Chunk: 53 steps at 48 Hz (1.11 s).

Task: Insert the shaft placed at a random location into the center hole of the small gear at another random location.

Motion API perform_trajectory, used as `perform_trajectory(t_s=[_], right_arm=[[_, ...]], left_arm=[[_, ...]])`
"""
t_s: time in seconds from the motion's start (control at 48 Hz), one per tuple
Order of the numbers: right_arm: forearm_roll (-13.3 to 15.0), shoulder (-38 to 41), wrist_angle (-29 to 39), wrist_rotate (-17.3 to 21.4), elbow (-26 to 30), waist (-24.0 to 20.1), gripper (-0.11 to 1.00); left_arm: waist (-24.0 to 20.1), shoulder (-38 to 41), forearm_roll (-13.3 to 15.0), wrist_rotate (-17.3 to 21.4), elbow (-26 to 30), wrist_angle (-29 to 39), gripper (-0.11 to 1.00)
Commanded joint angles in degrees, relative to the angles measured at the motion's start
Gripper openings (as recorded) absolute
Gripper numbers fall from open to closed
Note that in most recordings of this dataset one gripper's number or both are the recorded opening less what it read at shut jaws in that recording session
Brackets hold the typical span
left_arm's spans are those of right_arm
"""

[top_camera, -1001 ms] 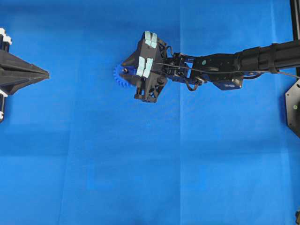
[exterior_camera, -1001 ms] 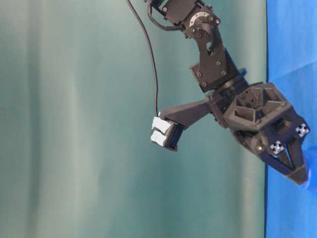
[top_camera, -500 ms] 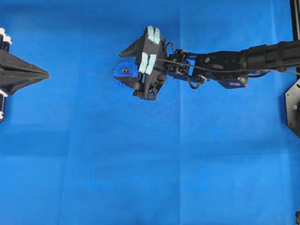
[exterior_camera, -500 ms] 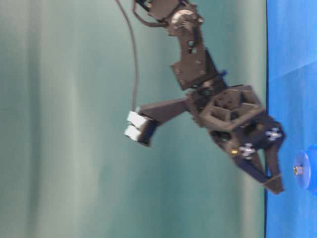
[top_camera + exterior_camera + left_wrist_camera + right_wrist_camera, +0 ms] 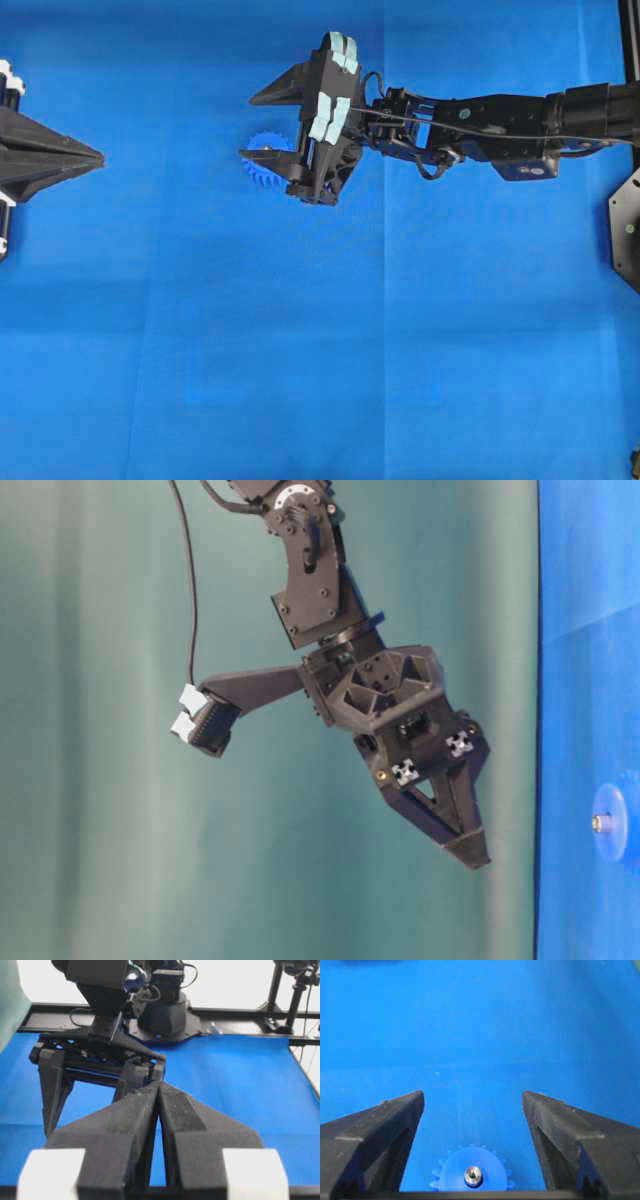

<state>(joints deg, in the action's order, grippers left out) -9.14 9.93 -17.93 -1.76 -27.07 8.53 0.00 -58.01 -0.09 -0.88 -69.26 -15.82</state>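
Your right gripper (image 5: 262,127) hangs wide open and holds nothing, lifted clear above the small gear (image 5: 265,166), which shows between its two spread fingers (image 5: 375,1127) in the right wrist view. The gear lies flat on the blue cloth of the worktop (image 5: 300,350), toward the far edge and a little left of the middle in the overhead view. The shaft (image 5: 472,1175) stands upright in the center hole, its long axis vertical and its shiny round end facing up; in the table-level view it pokes out of the hub (image 5: 601,823). Compared with half a second ago, the right gripper has risen further from the gear and its fingers have spread wider. Your left gripper (image 5: 100,158) rests closed and empty at the worktop's left edge, unmoved.
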Motion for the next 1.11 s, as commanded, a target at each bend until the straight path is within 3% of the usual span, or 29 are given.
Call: perform_trajectory(t_s=[0.0,0.209,0.792,1.084], right_arm=[[0.0,-2.4,-0.2,-0.1,0.5,-0.3,0.72],[0.1,-5.2,-0.2,-0.1,-1.8,-1.1,0.72],[-0.3,-18.8,-0.2,0.5,-16.3,-2.0,0.72],[-0.3,-19.9,-0.2,0.5,-17.6,-2.0,0.72]], left_arm=[[0.1,0.2,0.0,0.0,0.5,-0.4,0.0],[0.1,-0.5,0.0,0.0,0.6,-0.4,0.0],[0.0,-0.8,0.0,0.0,0.4,-0.3,0.0],[0.0,-0.8,0.0,0.0,0.4,-0.3,0.0]])
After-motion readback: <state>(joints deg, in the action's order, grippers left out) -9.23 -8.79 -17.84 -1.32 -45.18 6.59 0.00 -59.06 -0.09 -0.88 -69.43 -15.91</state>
